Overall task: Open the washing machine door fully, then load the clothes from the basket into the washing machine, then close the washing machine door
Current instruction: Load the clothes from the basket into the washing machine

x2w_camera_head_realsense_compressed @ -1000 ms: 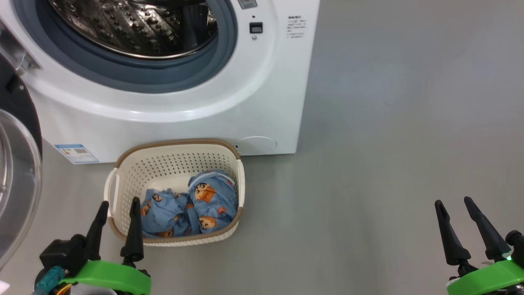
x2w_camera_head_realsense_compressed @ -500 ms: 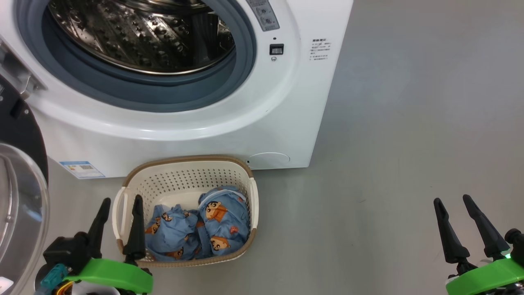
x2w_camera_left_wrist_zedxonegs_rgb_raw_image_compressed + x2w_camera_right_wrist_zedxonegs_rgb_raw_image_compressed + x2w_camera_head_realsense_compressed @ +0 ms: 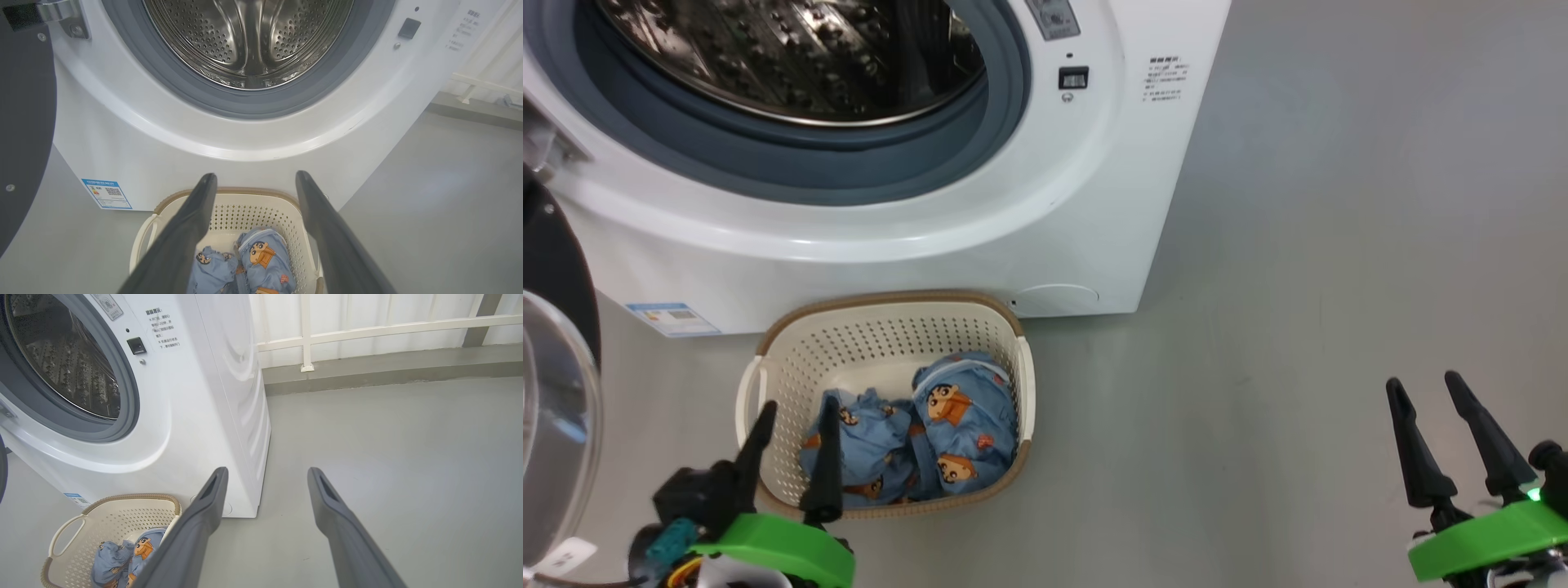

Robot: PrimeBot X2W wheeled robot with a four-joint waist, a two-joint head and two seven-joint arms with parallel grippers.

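Since the frame half a second ago, our left gripper (image 3: 799, 402) has slid to its own right relative to the basket (image 3: 882, 327). Its fingers stood over the left handle then, and they now cross the near left corner, with the inner finger lying over the edge of the clothes (image 3: 964, 416) in the head view. The whole head view has shifted as well, so the camera has moved. The jaws stand wide apart and hold nothing. Neither finger touches the rim.

Just ahead of those fingers and a little to their right, the two light-blue garments lie bunched together in the near half of the basket, printed faces up. The far half is bare.

Beyond the basket and touching or just short of it stands the washing machine (image 3: 849, 269), its blue energy label (image 3: 672, 318) ahead and to the left of the fingers. Higher up, the grey gasket (image 3: 809, 175) rings the steel drum (image 3: 249, 36), in which we see no clothing. The washing machine door (image 3: 560, 278) hangs swung out to the left of the gripper.

Well off to the right, our right gripper (image 3: 1422, 379) hovers over the grey floor (image 3: 1298, 286), its fingers spread and empty.
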